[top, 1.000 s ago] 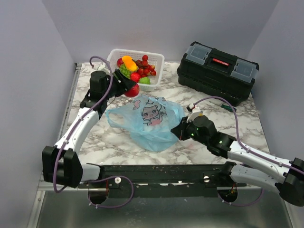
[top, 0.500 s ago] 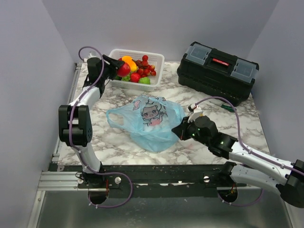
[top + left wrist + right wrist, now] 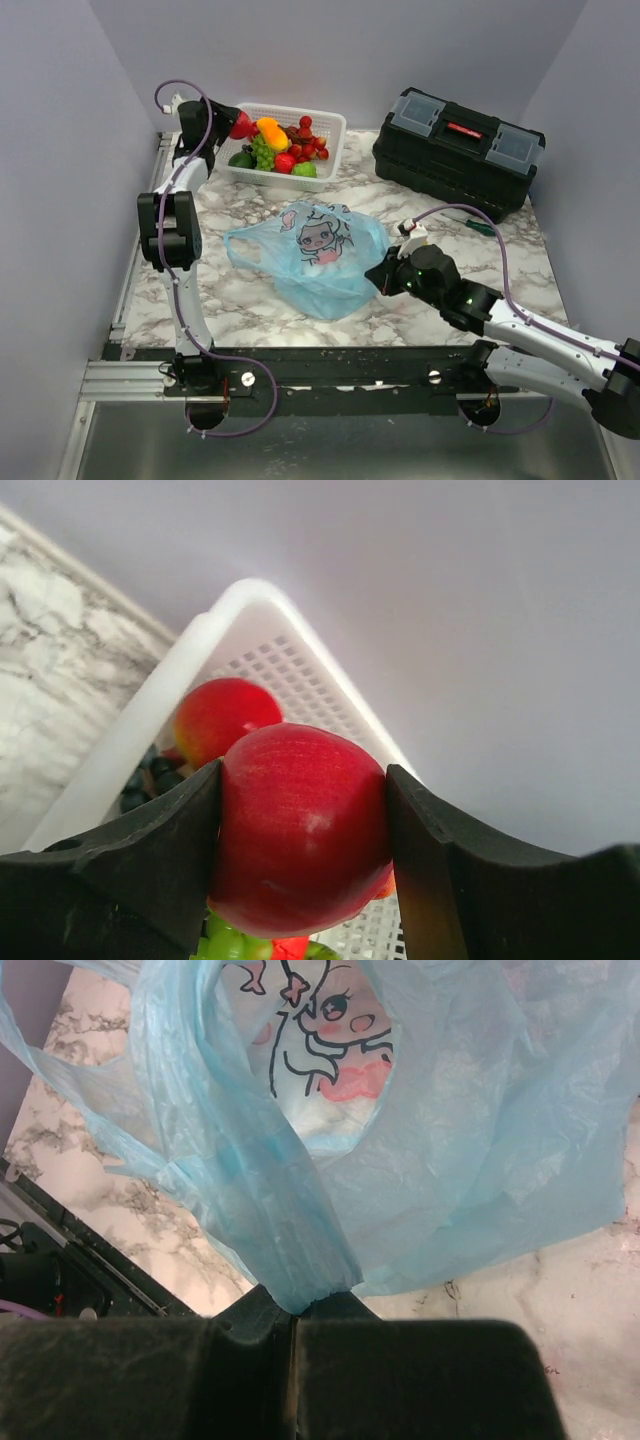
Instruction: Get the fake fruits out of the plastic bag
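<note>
Having swung the red apple (image 3: pixel 295 800), gripped by our left end effector (image 3: pixel 302 852), over the basket (image 3: pixel 250 595), we've probably emptied the plastic bag (image 3: pixel 420 1160) the right end effector (image 3: pixel 292 1310) pinches.

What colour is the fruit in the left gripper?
Red, a glossy apple held in the left gripper; the left wrist view shows it best.

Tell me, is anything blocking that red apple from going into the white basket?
Nothing visible does. The left gripper holds the red apple right at the white lattice basket's left corner; only the fruits already inside lie beyond it.
</note>
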{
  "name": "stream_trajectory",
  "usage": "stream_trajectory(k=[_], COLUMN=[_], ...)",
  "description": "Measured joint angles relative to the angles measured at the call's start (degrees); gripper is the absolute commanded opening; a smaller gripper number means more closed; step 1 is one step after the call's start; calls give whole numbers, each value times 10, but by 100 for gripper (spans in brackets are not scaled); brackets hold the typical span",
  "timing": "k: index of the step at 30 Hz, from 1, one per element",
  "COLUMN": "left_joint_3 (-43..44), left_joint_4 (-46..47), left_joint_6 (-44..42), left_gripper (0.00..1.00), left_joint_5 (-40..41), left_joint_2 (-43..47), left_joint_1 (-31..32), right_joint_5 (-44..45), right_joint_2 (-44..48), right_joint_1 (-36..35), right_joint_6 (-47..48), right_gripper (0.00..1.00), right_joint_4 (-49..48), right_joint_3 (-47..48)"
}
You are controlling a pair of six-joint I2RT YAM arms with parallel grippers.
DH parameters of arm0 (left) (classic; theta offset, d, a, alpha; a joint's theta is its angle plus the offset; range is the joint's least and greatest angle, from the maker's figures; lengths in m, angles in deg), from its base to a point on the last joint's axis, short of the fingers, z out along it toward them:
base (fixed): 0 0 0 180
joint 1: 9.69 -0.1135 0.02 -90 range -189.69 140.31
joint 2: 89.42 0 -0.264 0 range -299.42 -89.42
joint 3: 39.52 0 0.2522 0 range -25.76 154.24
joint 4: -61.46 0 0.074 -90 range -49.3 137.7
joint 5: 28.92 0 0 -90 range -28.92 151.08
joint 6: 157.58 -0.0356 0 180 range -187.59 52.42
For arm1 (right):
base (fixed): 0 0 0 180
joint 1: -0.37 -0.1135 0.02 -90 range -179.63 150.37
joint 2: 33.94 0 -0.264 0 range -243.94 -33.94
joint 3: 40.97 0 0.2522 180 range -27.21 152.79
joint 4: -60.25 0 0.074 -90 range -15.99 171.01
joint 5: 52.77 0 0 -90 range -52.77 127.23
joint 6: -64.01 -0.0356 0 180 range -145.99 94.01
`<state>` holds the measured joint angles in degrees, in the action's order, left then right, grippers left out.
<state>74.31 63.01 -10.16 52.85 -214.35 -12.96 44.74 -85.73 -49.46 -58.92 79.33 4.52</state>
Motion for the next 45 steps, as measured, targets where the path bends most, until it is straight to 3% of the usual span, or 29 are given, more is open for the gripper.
stream_trajectory(k=[7, 10, 11, 25, 31, 35, 40, 45], left_joint_3=[45, 52, 54, 49, -79, -216, -324, -379], left_joint_4=[-99, -123, -128, -206, -226, -202, -184, -242], left_joint_6=[36, 37, 37, 14, 9, 9, -1, -54], left_gripper=[58, 83, 85, 85, 85, 83, 83, 82], left_joint_5=[16, 19, 21, 31, 15, -35, -102, -171], left_joint_2=[-44, -44, -44, -17, 134, 291, 401, 461], left_joint_1=[0, 1, 1, 5, 4, 11, 56, 103], right_joint_5=[4, 4, 4, 4, 6, 11, 37, 88], right_joint_2=[-7, -19, -22, -24, -14, 5, 14, 24], right_joint_1=[0, 0, 0, 0, 0, 0, 0, 0], right_joint_6=[0, 0, 0, 0, 0, 0, 0, 9], right_gripper=[1, 1, 1, 1, 1, 2, 11, 31], right_joint_4=[5, 5, 5, 4, 4, 2, 4, 23], right_joint_3=[0, 0, 0, 0, 0, 0, 0, 6])
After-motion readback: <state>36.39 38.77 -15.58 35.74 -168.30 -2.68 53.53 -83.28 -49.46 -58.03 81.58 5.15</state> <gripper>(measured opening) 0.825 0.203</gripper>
